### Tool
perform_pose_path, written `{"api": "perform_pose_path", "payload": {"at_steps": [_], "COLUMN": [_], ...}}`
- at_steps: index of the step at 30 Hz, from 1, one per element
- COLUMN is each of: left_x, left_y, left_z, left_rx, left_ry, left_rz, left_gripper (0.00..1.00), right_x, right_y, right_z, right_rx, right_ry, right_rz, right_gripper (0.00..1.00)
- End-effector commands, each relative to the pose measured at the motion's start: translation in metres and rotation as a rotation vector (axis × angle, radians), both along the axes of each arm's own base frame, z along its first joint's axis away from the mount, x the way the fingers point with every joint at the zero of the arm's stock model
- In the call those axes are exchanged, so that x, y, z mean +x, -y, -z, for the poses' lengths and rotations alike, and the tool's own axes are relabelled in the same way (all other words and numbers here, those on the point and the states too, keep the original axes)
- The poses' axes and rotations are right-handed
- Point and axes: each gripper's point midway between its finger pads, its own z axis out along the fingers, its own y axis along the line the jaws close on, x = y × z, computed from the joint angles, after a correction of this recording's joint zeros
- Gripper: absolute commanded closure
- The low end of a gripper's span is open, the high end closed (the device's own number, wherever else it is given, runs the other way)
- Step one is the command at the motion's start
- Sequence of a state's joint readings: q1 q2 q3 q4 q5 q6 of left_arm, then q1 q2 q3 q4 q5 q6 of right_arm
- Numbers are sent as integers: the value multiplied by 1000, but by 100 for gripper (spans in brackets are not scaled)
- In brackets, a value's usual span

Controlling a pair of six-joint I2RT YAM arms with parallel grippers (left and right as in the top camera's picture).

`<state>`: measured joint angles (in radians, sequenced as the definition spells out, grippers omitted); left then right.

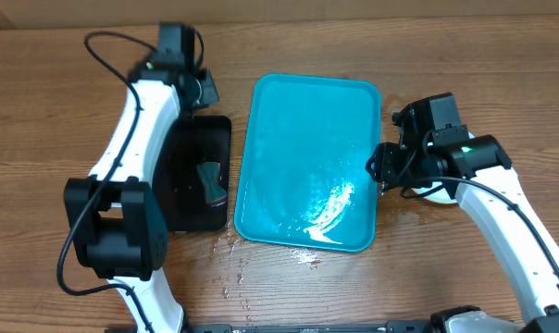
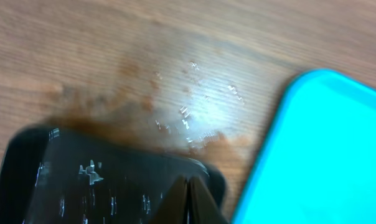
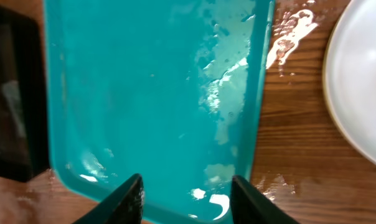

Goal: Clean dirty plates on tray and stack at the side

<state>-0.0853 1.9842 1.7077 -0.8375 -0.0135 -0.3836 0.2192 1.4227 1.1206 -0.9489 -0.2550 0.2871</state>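
Now, right tool: fingers apart with nothing between them, hanging just beside the tray's right rim.
Left tool: dark fingers pressed together, empty, above the far corner of the black tray.
Tray: turquoise, lying flat in the middle of the table, wet, with bright sheen and droplets on its right half and nothing resting on it.
Plate: pale and round, on the table just right of the tray and apart from its rim; the right arm hides most of it from overhead, so I cannot tell whether more plates lie stacked there.
Black tray: just left of the turquoise one, wet, with a dark grey lump inside.
Table: wood grain, with water spilled at the tray's near edge.
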Motion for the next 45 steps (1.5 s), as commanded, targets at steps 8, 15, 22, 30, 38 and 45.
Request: {"api": "perform_pose_path", "payload": {"at_steps": [8,15,22,30,38,45], "left_x": [-82,-154,-188,-196,-198,-199], "left_y": [38,29,26,26,26,25], "left_z": [-127,-218,-255,-247,-244,-243], "left_rx": [-137,-113,-105,-108,-109,-109], "left_ry": [-30,167,284,239,222,219], "left_rz": [296,309,314,312,312,312], "left_gripper": [96,65,47,41,39,38], "right_x": [6,3,0,11,29,34], "right_y": [29,28,11,48,50,39], "right_z": [80,131,132,134,133,133], "right_rx": [-229,-241,-186,-418,-487,-444], "right_ry": [-191,-318,-301,-245,-143,-109], "right_rz": [69,48,-100,-93,-239,-302], "right_gripper": [49,59,91,96,96,96]}}
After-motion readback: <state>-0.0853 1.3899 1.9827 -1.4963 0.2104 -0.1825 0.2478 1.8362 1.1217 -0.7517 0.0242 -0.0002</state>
